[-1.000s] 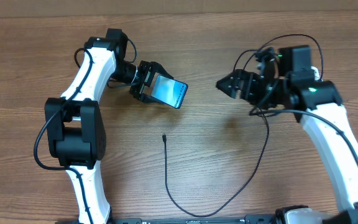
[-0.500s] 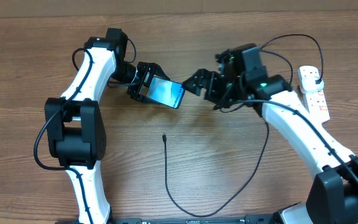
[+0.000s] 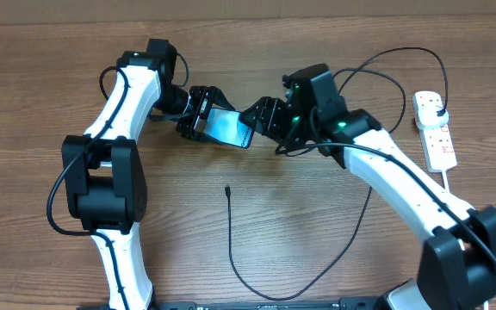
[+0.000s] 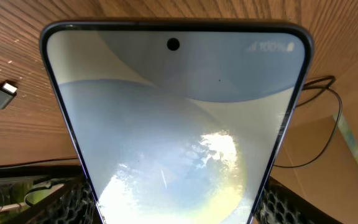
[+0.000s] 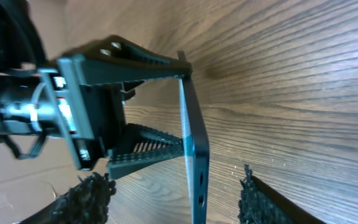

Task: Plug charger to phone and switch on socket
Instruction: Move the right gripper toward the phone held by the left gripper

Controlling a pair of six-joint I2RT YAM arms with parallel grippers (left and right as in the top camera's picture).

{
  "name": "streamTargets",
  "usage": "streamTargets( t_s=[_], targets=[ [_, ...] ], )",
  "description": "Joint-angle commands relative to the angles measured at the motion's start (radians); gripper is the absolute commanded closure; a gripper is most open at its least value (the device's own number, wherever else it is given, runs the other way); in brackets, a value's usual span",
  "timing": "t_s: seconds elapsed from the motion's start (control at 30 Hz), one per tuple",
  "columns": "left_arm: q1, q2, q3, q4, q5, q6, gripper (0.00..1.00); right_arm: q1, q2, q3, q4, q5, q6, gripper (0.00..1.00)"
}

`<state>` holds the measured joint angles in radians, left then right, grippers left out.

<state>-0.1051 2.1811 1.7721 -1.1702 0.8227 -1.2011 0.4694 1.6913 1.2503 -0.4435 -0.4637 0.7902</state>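
My left gripper (image 3: 201, 114) is shut on the phone (image 3: 232, 128) and holds it tilted above the table. Its light-blue screen fills the left wrist view (image 4: 176, 124). My right gripper (image 3: 256, 120) is open, with its two fingers (image 5: 179, 200) on either side of the phone's thin free end (image 5: 195, 155), not touching it. The charger's black cable (image 3: 232, 241) lies looped on the table, and its connector tip (image 3: 228, 189) lies loose below the phone; the tip also shows in the left wrist view (image 4: 4, 93). The white socket (image 3: 436, 131) lies at the far right.
The socket's thick white cord (image 3: 445, 172) runs down from the strip towards my right arm. Thin black wires arc above my right arm (image 3: 394, 60). The wooden table (image 3: 300, 224) extends around the cable loop.
My right arm has swung left across the table, from near the socket to the phone's free end. This uncovered the socket. The left gripper and phone have hardly moved.
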Motion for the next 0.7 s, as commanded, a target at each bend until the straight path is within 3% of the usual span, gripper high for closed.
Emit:
streamTargets(
  t_s=[0.0, 0.43, 0.67],
  targets=[
    [-0.007, 0.006, 0.033, 0.0, 0.043, -0.018, 0.47, 0.032, 0.051, 0.019, 0.022, 0.015, 0.021, 0.35],
    [-0.007, 0.006, 0.032, -0.001, 0.043, -0.007, 0.45, 0.079, 0.119, 0.019, 0.108, 0.046, 0.025, 0.6],
    [-0.007, 0.006, 0.032, -0.001, 0.043, -0.007, 0.45, 0.079, 0.119, 0.019, 0.125, 0.064, 0.029, 0.66]
  ],
)
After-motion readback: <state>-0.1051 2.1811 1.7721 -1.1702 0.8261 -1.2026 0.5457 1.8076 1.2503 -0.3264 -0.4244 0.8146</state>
